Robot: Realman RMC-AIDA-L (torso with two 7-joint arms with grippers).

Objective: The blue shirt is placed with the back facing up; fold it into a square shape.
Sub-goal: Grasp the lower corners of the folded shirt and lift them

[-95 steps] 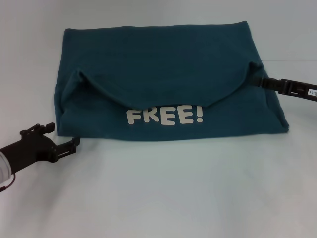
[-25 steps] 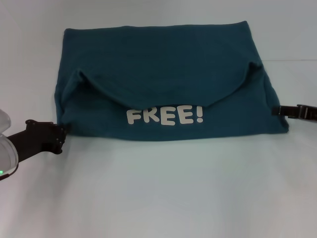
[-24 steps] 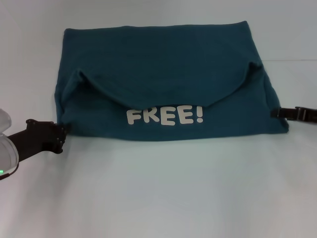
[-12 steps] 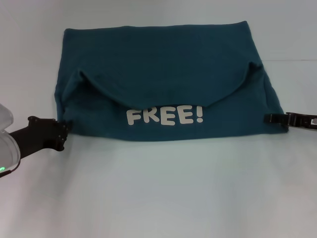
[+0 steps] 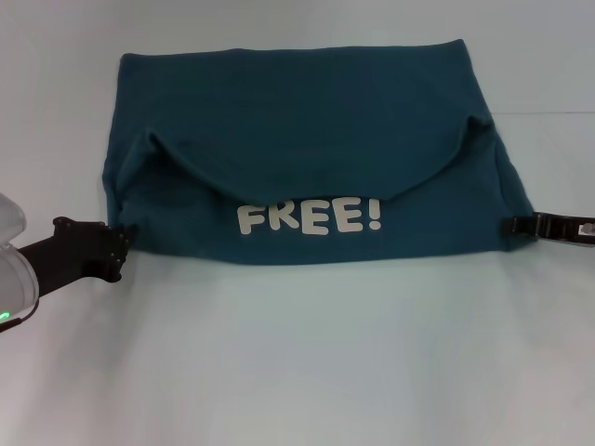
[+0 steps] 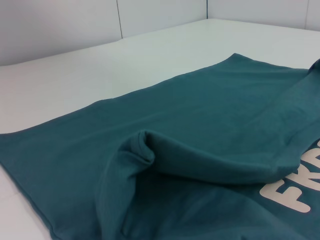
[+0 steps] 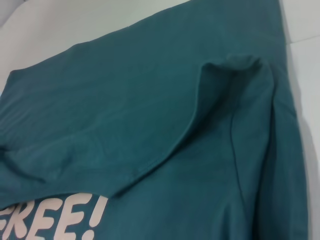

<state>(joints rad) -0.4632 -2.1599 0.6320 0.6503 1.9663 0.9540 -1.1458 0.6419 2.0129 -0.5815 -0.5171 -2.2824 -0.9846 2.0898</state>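
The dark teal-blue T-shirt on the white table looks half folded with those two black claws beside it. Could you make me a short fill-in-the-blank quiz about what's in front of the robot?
1. The white lettering on the dark teal-blue T-shirt spells ____.
2. The black left gripper sits at the shirt's near ____ corner.
3. The black right gripper touches the shirt's ____ edge.
4. The shirt lies on a ____ table.

Missing words: FREE!; left; right; white
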